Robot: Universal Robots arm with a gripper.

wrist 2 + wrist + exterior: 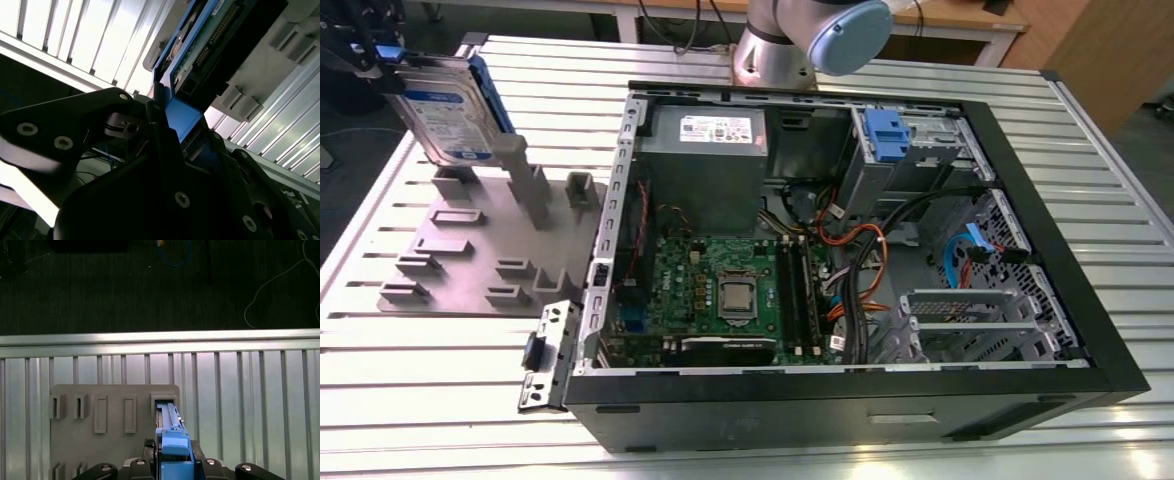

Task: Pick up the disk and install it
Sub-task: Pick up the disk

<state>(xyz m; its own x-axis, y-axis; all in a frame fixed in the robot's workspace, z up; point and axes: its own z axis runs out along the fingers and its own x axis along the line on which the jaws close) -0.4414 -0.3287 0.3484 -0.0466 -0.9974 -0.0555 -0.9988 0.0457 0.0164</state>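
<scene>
The disk (pixel 443 108), a silver hard drive with a blue-and-white label and a blue frame, stands on edge at the exterior view's far left, over the grey holder plate (pixel 467 262). My gripper (pixel 371 58) is shut on the disk's upper end. In the first wrist view the disk (pixel 170 427) runs edge-on from the gripper (pixel 173 462) down to a slot (pixel 164 402) of the plate; I cannot tell whether its end is still inside. In the second wrist view the dark fingers (pixel 150 120) clamp the blue frame (pixel 182 117).
An open computer case (pixel 854 230) lies in the middle of the ribbed metal table (pixel 440 390), with motherboard, cables, grey power supply (pixel 707 135) and a blue clip (pixel 886 135) at its far bays. The arm's base (pixel 781 50) stands behind it. The plate has several empty slots.
</scene>
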